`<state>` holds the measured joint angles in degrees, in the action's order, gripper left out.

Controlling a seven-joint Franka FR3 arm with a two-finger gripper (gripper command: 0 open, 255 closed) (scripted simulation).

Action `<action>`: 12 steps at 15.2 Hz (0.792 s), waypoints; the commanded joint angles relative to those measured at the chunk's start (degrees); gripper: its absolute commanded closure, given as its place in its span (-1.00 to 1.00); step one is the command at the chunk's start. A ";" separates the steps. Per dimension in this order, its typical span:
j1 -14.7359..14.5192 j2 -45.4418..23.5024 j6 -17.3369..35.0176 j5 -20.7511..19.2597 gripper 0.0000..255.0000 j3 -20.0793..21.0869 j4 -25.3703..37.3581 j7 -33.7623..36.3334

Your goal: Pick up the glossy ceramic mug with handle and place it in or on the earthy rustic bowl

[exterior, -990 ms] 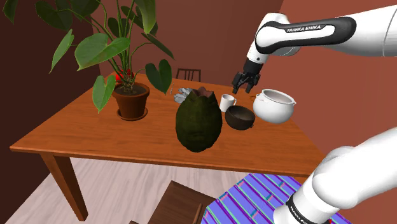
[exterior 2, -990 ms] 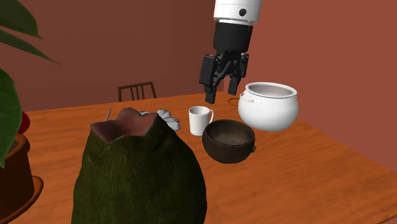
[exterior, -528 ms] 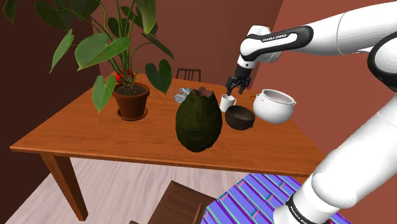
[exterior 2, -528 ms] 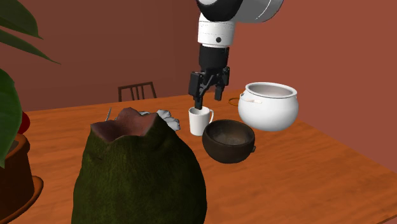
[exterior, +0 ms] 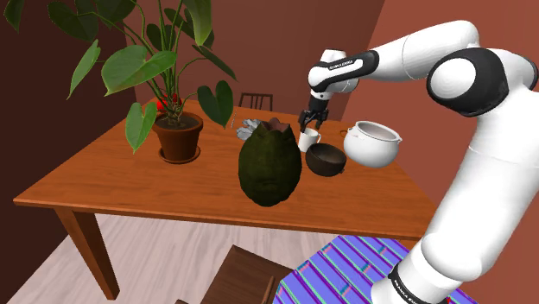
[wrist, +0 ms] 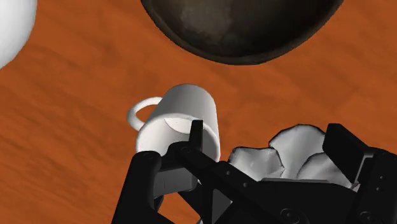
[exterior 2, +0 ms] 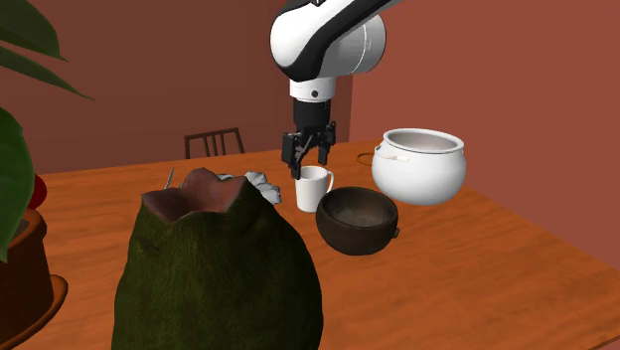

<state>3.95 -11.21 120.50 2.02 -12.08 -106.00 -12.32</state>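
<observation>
Dark brown bowl point(exterior 2: 358, 221) sits out on the table point(exterior 2: 497, 268), white mug point(exterior 2: 314, 189) upright just behind it toward the far edge. Gripper point(exterior 2: 309, 162) hangs right over the mug's rim, fingers spread and empty. I'd guess it's lined up to pinch the wall.

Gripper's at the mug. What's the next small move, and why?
Probably ease straight down a little. The gripper is open at the rim of the white mug. In the wrist view one finger sits over the mug's mouth and the other outside its wall, so going lower should let them pinch that wall.
</observation>
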 commanded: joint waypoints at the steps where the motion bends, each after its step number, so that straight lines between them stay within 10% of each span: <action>1: 0.76 -4.75 0.30 0.50 -1.00 -0.21 4.22 -1.28; 12: 2.33 -14.37 4.63 1.74 -1.00 0.04 9.20 -3.15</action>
<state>6.16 -25.03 124.38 3.62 -12.08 -96.62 -15.31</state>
